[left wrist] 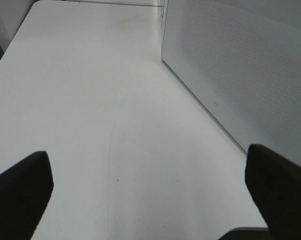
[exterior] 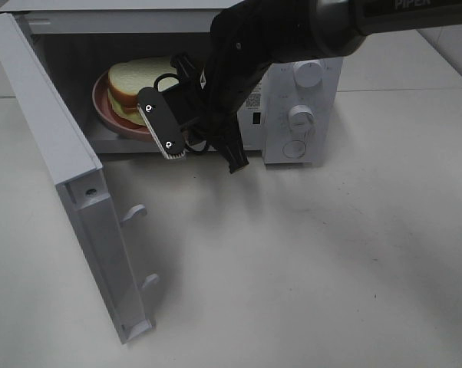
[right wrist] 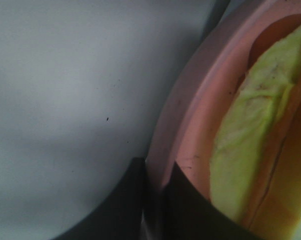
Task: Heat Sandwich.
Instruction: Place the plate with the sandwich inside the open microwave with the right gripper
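Sandwich (exterior: 139, 80): two white bread slices with tan crust and pale yellow-green filling, lying on the pink plate (exterior: 107, 112) inside the open microwave (exterior: 317, 107), toward the left of the cavity.
Pink plate: round and rimmed, held in the cavity by the right gripper; the sandwich covers most of it.
Right gripper (right wrist: 154, 172): reaches in through the microwave opening; its two dark fingers (right wrist: 133, 200) are drawn narrow, one on each side of the plate's near rim, pinching it. The filling's edge is just beside them.
Right arm (exterior: 250, 65): black, coming down from the upper right across the front of the control panel.
Microwave door (exterior: 54, 146): swung out to the left, with two latch hooks (exterior: 135, 213) on its inner edge.
Control panel: two knobs (exterior: 301, 116) above a round button (exterior: 295, 149).
Left gripper (left wrist: 148, 170): fingers spread wide, holding nothing, above the white table (left wrist: 90, 100) and near a perforated white panel (left wrist: 240, 65); whether that panel is the door I cannot tell.
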Action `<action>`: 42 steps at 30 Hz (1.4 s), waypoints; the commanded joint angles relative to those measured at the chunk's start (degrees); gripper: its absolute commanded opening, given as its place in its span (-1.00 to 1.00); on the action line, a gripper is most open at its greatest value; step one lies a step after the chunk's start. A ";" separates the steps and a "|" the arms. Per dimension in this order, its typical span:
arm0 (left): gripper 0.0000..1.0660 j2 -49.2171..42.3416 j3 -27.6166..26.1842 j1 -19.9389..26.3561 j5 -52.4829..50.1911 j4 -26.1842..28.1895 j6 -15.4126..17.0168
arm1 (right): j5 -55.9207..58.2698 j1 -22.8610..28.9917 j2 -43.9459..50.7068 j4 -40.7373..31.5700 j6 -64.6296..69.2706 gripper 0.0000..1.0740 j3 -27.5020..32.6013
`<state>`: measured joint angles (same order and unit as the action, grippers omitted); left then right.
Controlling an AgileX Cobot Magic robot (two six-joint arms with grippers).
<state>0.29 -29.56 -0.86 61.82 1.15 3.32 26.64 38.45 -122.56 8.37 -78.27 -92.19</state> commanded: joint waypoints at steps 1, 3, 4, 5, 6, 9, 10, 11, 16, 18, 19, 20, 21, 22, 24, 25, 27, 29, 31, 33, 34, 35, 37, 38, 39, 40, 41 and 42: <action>0.83 -0.23 0.06 0.29 -0.23 0.34 0.29 | -0.63 0.00 -1.43 0.23 2.58 -0.93 -3.32; 0.83 -0.23 0.06 0.29 -0.23 0.34 0.29 | -0.11 0.00 -3.04 0.69 4.18 -0.93 -5.73; 0.83 -0.23 0.06 0.29 -0.23 0.34 0.29 | -0.11 0.00 -3.04 0.69 4.18 -0.93 -5.73; 0.83 -0.23 0.06 0.29 -0.23 0.34 0.29 | 0.17 0.00 -3.67 0.80 4.81 -0.93 -6.65; 0.83 -0.23 0.06 0.29 -0.23 0.34 0.29 | 0.46 0.00 -4.24 0.97 5.56 -0.93 -7.62; 0.83 -0.23 0.06 0.29 -0.23 0.34 0.29 | 1.26 0.00 -6.02 2.18 8.59 -0.92 -10.31; 0.83 -0.23 0.06 0.29 -0.23 0.34 0.29 | 2.01 0.00 -6.99 2.23 10.03 -0.92 -12.09; 0.83 -0.23 0.06 0.29 -0.23 0.34 0.29 | 2.35 0.00 -7.56 2.23 10.60 -0.92 -13.12; 0.83 -0.23 0.06 0.29 -0.23 0.34 0.29 | 4.76 0.00 -9.91 2.41 12.95 -0.91 -17.76; 0.83 -0.23 0.06 0.29 -0.23 0.34 0.29 | 6.02 0.00 -11.00 3.27 14.73 -0.91 -19.88; 0.83 -0.23 0.06 0.29 -0.23 0.34 0.29 | 6.53 0.00 -12.15 4.35 16.84 -0.91 -21.83; 0.83 -0.23 0.06 0.29 -0.23 0.34 0.29 | 6.70 0.00 -12.66 5.04 17.99 -0.91 -22.69; 0.83 -0.23 0.06 0.29 -0.23 0.34 0.29 | 6.70 0.00 -12.66 5.04 17.99 -0.91 -22.69; 0.83 -0.23 0.06 0.29 -0.23 0.34 0.29 | 6.93 0.00 -13.01 5.44 18.85 -0.91 -23.38; 0.83 -0.23 0.06 0.29 -0.23 0.34 0.29 | 7.56 -0.06 -14.21 6.53 20.34 -0.91 -25.44; 0.83 -0.23 0.06 0.29 -0.23 0.34 0.29 | 7.56 -0.06 -14.21 6.53 20.34 -0.91 -25.44; 0.83 -0.23 0.06 0.29 -0.23 0.34 0.29 | 7.62 -0.11 -14.95 6.65 20.80 -0.91 -26.59; 0.83 -0.23 0.06 0.29 -0.23 0.34 0.29 | 7.28 -0.11 -15.93 6.65 20.86 -0.90 -27.73; 0.83 -0.23 0.06 0.29 -0.23 0.34 0.29 | 6.70 -0.11 -16.21 6.65 20.51 -0.90 -27.73; 0.83 -0.23 0.06 0.29 -0.23 0.34 0.29 | 6.19 -0.11 -16.73 6.07 18.56 -0.89 -27.73; 0.83 -0.23 0.06 0.29 -0.23 0.34 0.29 | 6.36 -0.11 -16.73 6.02 17.76 -0.89 -27.73; 0.83 -0.23 0.06 0.29 -0.23 0.34 0.29 | 6.36 -0.11 -16.73 6.02 17.76 -0.89 -27.73; 0.83 -0.23 0.06 0.29 -0.23 0.34 0.29 | 7.10 -0.11 -16.90 4.41 15.36 -0.88 -27.73; 0.83 -0.23 0.06 0.29 -0.23 0.34 0.29 | 7.45 -0.11 -16.90 4.01 14.21 -0.87 -27.73; 0.83 -0.23 0.06 0.29 -0.23 0.34 0.29 | 7.79 0.00 -16.90 3.32 13.01 -0.86 -27.73; 0.83 -0.23 0.06 0.29 -0.23 0.34 0.29 | 7.79 0.00 -16.90 3.32 13.01 -0.86 -27.73; 0.83 -0.23 0.06 0.29 -0.23 0.34 0.29 | 8.65 0.46 -16.90 3.04 11.57 -0.85 -27.73; 0.83 -0.23 0.06 0.29 -0.23 0.34 0.29 | 9.00 0.52 -16.84 3.04 11.06 -0.83 -27.73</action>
<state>0.29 -29.56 -0.86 61.82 1.15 3.32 35.98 38.50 -140.03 11.63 -65.32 -119.18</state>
